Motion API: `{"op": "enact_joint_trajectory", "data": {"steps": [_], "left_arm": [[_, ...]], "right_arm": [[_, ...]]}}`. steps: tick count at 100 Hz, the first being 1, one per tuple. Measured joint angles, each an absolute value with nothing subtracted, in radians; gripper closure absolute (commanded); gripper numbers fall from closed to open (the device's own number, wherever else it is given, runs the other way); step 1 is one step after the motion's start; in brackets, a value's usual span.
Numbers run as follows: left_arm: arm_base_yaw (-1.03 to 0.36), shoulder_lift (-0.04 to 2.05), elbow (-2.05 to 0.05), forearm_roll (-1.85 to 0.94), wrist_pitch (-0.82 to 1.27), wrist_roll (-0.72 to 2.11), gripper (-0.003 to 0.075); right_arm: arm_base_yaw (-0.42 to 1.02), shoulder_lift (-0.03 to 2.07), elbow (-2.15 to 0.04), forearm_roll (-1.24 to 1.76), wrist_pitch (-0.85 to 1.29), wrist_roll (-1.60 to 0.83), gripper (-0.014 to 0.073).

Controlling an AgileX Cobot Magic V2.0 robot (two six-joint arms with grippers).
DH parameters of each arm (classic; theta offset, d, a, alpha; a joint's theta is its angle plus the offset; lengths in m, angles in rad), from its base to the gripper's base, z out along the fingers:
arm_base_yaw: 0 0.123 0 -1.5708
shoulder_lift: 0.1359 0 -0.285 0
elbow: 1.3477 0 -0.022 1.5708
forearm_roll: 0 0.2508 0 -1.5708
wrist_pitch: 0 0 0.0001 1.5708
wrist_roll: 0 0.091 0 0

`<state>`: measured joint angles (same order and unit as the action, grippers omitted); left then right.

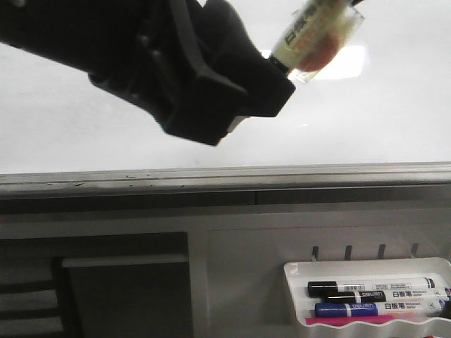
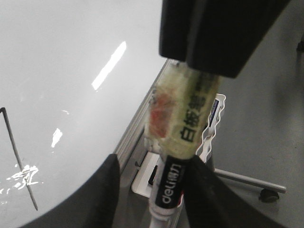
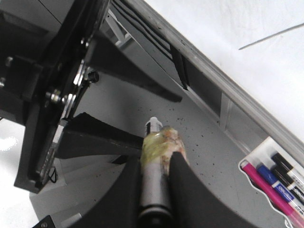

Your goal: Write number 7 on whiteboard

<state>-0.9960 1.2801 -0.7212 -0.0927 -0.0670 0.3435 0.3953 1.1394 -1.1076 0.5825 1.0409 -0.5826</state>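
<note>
Whiteboard (image 1: 366, 120) fills the far side, its grey edge running across. The left gripper (image 1: 276, 72) is in front of it, open around a taped marker (image 1: 310, 35). The right gripper (image 3: 156, 178) is clamped on the same marker (image 3: 159, 142). Marker tray (image 1: 366, 266) sits near right. The 7 (image 2: 19, 159) is on the board, a thin slanting stroke with a short top bar. It looks finished, so the next move is to close the left gripper on the marker and take it from the right.
</note>
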Motion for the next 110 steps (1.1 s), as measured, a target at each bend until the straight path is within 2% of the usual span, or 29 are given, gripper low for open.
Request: {"op": "enact_joint_trajectory", "data": {"steps": [24,34,44,56,63,87,110], "left_arm": [[-0.998,1.28,-0.721,-0.078,-0.067,0.353,0.0741],[-1.001,1.28,-0.721,-0.065,-0.067,0.365,0.0741],[-1.001,1.28,-0.721,-0.065,-0.067,0.366,0.0741],[-1.001,1.28,-0.721,-0.077,-0.067,0.363,0.0741],[-1.001,1.28,-0.721,-0.105,-0.067,0.357,0.0741],[-0.92,1.212,-0.719,-0.271,-0.053,0.348,0.0741],[-0.784,1.07,-0.633,-0.575,-0.125,0.346,0.0741]], "right_arm": [[0.395,1.139,-1.108,0.586,1.022,-0.583,0.0643],[0.395,1.139,-1.108,0.592,1.022,-0.583,0.062],[0.395,1.139,-1.108,0.597,1.02,-0.583,0.0475],[0.395,1.139,-1.108,0.626,1.018,-0.586,0.0172],[0.395,1.139,-1.113,0.639,1.04,-0.585,0.009],[0.375,1.086,-1.166,0.585,1.047,-0.574,0.0168],[0.281,0.94,-1.136,0.395,0.966,-0.409,0.0176]]}}
